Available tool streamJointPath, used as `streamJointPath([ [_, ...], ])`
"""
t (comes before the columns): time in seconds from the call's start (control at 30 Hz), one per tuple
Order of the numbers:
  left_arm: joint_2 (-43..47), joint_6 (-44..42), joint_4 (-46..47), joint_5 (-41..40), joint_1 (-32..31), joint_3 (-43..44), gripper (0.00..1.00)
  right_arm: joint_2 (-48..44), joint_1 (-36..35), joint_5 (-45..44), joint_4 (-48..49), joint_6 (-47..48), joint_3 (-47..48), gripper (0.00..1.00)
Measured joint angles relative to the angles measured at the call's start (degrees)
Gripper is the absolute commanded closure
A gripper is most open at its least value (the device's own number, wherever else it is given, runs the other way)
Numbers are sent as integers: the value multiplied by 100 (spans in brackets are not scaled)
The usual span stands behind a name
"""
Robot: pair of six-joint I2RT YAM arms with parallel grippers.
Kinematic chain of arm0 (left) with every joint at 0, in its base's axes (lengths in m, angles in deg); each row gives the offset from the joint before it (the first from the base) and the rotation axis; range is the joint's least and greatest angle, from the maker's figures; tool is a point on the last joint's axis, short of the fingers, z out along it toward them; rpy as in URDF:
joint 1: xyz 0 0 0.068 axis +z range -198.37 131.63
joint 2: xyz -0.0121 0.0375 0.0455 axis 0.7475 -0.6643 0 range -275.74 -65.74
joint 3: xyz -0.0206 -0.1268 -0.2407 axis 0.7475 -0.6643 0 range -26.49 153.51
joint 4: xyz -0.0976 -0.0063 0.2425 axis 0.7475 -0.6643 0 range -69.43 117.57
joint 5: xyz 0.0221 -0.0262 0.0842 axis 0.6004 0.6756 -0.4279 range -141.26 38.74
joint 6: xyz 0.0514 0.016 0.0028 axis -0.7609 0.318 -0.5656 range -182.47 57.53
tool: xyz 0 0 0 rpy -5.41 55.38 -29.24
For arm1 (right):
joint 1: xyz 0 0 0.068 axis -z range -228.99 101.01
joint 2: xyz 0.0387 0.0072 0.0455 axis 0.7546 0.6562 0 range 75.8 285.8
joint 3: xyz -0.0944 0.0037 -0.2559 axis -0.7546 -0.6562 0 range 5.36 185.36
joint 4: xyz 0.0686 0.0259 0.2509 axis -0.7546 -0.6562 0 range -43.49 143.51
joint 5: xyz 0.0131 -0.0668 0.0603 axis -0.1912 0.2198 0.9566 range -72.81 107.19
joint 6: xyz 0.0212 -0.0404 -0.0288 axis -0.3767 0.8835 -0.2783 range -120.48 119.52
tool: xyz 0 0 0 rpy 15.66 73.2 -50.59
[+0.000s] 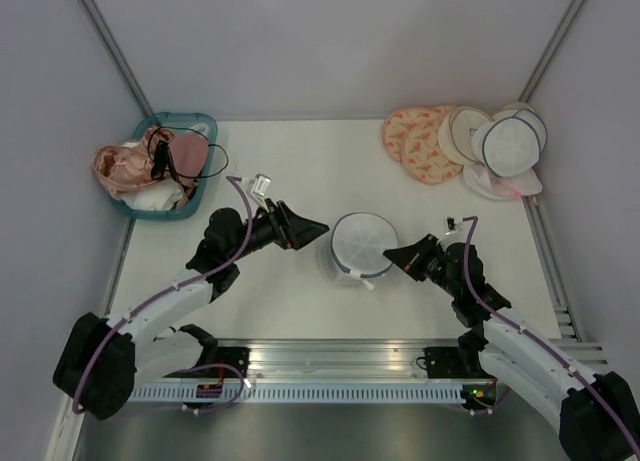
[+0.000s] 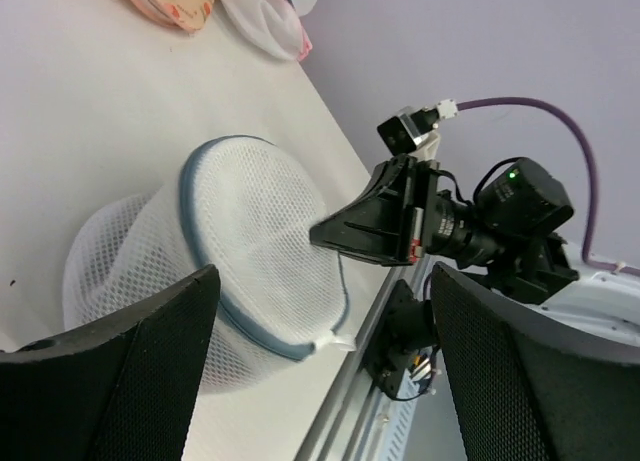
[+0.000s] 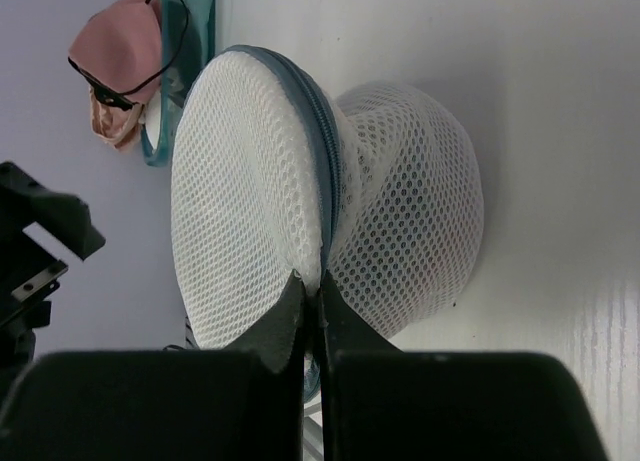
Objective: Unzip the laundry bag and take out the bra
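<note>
- The laundry bag (image 1: 362, 243) sits mid-table between my arms; my right gripper (image 3: 310, 286) is pinched shut on its zipper trim (image 3: 322, 181).
- My left gripper (image 1: 320, 227) gapes wide beside it: unbraced, the bag could drag when I pull.

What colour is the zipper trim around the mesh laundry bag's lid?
The zipper trim is dark greyish blue; clearest in the right wrist view.
</note>
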Motion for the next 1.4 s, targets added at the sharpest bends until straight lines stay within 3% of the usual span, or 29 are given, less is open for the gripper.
streamJointPath([
  [0.13, 988, 249, -1366, -400, -186, 131, 10, -13, 0, -129, 118, -258, -15, 100],
  [0.3, 1246, 887, -1943, -717, -964, -389, 9, -4, -9, -168, 507, -660, -205, 100],
  [0.57, 507, 1934, -1257, -1132, -1799, -901, 8, 225, -210, -55, 1355, -1167, -428, 100],
  [0.9, -181, 2452, -334, -2015, -2070, -656, 11, 299, -590, 52, 1766, -1220, -444, 100],
  [0.93, -262, 2490, -293, -2059, -2076, -647, 13, 302, -629, 50, 1786, -1220, -444, 100],
  [1.0, -382, 2557, -240, -2149, -2087, -647, 31, 302, -699, 48, 1818, -1217, -444, 100],
  [1.03, -422, 2575, -201, -2186, -2087, -654, 50, 299, -741, 46, 1825, -1207, -444, 100],
  [1.1, -437, 2625, -162, -2282, -2087, -671, 67, 297, -813, 44, 1821, -1176, -444, 100],
  [1.13, -433, 2616, -160, -2312, -2087, -680, 85, 293, -839, 42, 1810, -1143, -444, 100],
  [1.17, -433, 2634, -168, -2358, -2087, -684, 96, 291, -861, 35, 1788, -1108, -442, 100],
  [1.23, -400, 2608, -190, -2439, -2087, -697, 98, 267, -909, 22, 1617, -979, -426, 99],
  [1.27, -361, 2605, -221, -2459, -2098, -699, 98, 243, -935, 13, 1499, -890, -398, 71],
  [1.3, -317, 2603, -232, -2472, -2100, -699, 98, 205, -953, -9, 1333, -817, -348, 58],
  [1.37, -208, 2603, -260, -2564, -2103, -699, 98, 59, -1008, -90, 789, -503, -142, 38],
  [1.4, -140, 2603, -275, -2629, -2100, -702, 98, -24, -1029, -136, 514, -317, -20, 32],
])
